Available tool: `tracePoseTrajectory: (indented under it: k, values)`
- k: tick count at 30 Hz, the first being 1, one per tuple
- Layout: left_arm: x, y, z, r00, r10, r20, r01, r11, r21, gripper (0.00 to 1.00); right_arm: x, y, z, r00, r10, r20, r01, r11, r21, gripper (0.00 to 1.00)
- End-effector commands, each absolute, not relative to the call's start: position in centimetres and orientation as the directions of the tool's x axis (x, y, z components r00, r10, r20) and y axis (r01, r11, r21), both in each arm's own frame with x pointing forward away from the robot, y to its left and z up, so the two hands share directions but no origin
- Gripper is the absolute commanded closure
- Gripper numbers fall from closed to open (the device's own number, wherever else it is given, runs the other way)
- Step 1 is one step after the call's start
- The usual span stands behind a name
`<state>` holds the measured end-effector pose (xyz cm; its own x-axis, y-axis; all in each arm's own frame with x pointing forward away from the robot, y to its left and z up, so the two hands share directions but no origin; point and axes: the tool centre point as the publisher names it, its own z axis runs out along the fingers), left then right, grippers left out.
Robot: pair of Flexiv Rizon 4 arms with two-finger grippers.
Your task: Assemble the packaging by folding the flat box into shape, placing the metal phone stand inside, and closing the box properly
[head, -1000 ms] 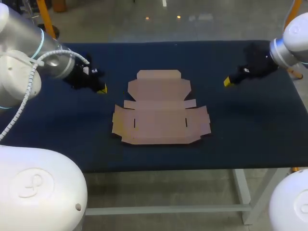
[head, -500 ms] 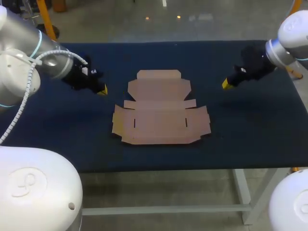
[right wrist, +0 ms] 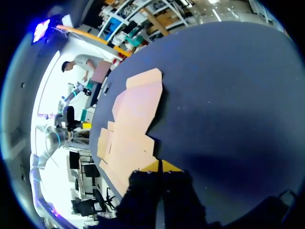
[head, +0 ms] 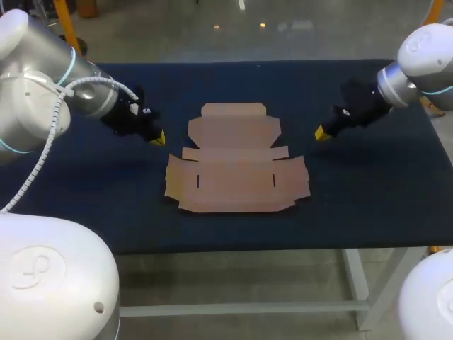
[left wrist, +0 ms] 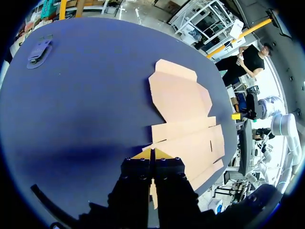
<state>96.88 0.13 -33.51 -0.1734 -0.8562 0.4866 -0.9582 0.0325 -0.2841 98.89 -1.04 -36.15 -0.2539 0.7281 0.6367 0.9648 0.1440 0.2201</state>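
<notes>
2 arms flank the flat box [head: 237, 166], which lies unfolded at the centre of the dark table [head: 354, 184]. The left gripper [head: 158, 137] hangs just beside the blank's far left corner and the right gripper [head: 320, 132] near its far right. In both wrist views the yellow tips are pressed together with nothing between them.

The thin card looks light and likely to skid if pushed. It should be stiff across the panels but ready to bend along the creases. Because it lies flush on the table, the free edges of the side flaps look like the best places to take hold, with 1 gripper pinning the middle panel. A small grey piece [left wrist: 40, 51] at the table's far left may be the metal stand.
</notes>
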Motion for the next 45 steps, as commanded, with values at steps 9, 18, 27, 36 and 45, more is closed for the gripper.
tracePoseTrajectory:
  k: [9, 18, 27, 36, 45]
  values:
    - [99.2, -0.9, -36.4, -0.262, -0.83, 0.492, -0.957, 0.157, -0.245, 1.0, 100.5, 0.4, -38.3, -0.254, 0.694, 0.674, 0.967, 0.195, 0.163, 1.0]
    - [99.9, -1.2, -37.9, -0.27, -0.815, 0.513, -0.957, 0.172, -0.232, 1.0, 100.6, 1.4, -39.4, -0.257, 0.684, 0.682, 0.966, 0.212, 0.15, 1.0]
    - [99.7, -1.3, -38.7, -0.27, -0.8, 0.536, -0.958, 0.171, -0.229, 1.0, 99.9, 2.8, -40.5, -0.279, 0.667, 0.691, 0.958, 0.245, 0.149, 1.0]
    - [99.6, -1.6, -39.2, -0.272, -0.787, 0.553, -0.958, 0.169, -0.232, 1.0, 99.6, 3.5, -41.7, -0.291, 0.65, 0.702, 0.954, 0.252, 0.163, 1.0]
    - [99.5, -1.9, -39.5, -0.275, -0.787, 0.552, -0.956, 0.166, -0.24, 1.0, 99.9, 4.0, -41.9, -0.267, 0.663, 0.7, 0.964, 0.199, 0.179, 1.0]
